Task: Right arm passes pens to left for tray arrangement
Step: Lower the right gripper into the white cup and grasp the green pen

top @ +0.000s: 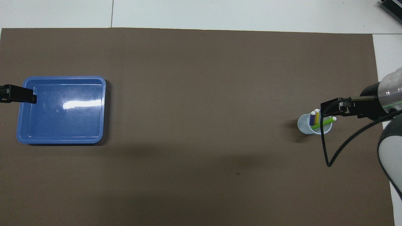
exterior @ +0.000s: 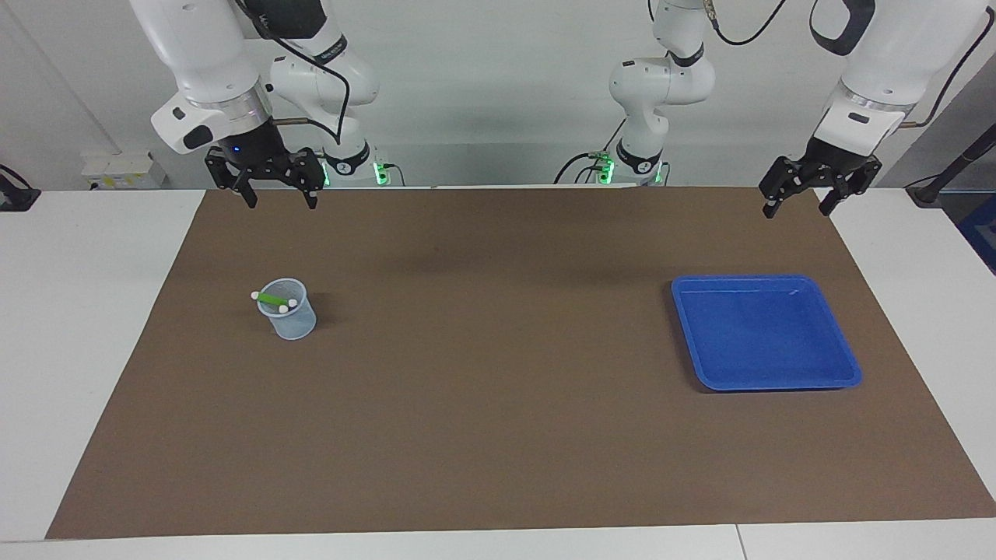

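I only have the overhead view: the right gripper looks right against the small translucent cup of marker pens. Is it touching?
Observer: No. The facing view shows the right gripper hanging well above the brown mat, apart from the translucent pale-blue cup.
Operator: Fingers open?
Observer: Open, holding nothing.
Operator: And the left gripper?
Observer: The left gripper is raised too, open, not touching the shallow bright blue plastic tray.

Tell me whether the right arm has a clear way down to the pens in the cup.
Probably yes. The right gripper hangs open in the air, holding nothing, and the pens stand in the open-topped cup with only bare mat around it.
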Motion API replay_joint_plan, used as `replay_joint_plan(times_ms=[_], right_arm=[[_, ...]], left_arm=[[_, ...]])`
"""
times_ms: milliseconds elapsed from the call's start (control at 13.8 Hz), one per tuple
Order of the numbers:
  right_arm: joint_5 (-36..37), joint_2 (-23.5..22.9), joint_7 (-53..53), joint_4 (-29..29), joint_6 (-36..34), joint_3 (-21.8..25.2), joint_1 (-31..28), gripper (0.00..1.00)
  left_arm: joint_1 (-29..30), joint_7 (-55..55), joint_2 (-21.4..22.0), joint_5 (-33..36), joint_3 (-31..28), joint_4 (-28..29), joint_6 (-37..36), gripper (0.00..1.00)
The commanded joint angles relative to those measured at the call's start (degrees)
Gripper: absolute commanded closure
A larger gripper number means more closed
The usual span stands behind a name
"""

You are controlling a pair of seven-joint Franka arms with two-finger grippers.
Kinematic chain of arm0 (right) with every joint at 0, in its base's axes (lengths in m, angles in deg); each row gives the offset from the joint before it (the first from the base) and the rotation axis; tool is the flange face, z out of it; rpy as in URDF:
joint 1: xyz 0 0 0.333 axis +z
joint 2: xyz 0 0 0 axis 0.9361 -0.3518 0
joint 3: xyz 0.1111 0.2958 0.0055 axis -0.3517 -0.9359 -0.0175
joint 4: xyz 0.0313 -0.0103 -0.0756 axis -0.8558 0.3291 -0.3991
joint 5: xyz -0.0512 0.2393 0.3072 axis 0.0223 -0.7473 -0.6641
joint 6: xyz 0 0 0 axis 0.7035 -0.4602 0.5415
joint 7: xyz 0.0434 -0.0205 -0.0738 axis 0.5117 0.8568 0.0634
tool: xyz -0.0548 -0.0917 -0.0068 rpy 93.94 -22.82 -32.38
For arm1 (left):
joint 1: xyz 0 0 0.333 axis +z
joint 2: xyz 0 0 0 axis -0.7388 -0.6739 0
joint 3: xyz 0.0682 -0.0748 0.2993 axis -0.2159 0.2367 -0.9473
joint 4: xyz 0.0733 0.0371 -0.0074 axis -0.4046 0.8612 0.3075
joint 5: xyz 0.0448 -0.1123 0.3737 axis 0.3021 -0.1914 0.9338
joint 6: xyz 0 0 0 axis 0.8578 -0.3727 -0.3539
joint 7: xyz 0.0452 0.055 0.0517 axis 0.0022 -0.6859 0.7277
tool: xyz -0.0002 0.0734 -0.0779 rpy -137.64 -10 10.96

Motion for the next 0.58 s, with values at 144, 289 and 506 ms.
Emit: replay_joint_plan(times_ms=[144,289,506], right_arm=[[-0.1,2.1,10.0,7.6,6.9,0.5,-2.7,0.00],[0.5,2.1,10.3,10.3,8.4,0.5,-2.7,0.00],[2.4,1.6,16.6,13.4,11.5,0.5,-3.2,0.00]], left_arm=[[0.1,0.7,0.9,-0.1,0.1,0.6,-0.1,0.00],[0.1,0.7,0.9,-0.1,0.1,0.7,-0.1,0.00],[0.1,0.7,0.9,-0.1,0.1,0.7,0.0,0.00]])
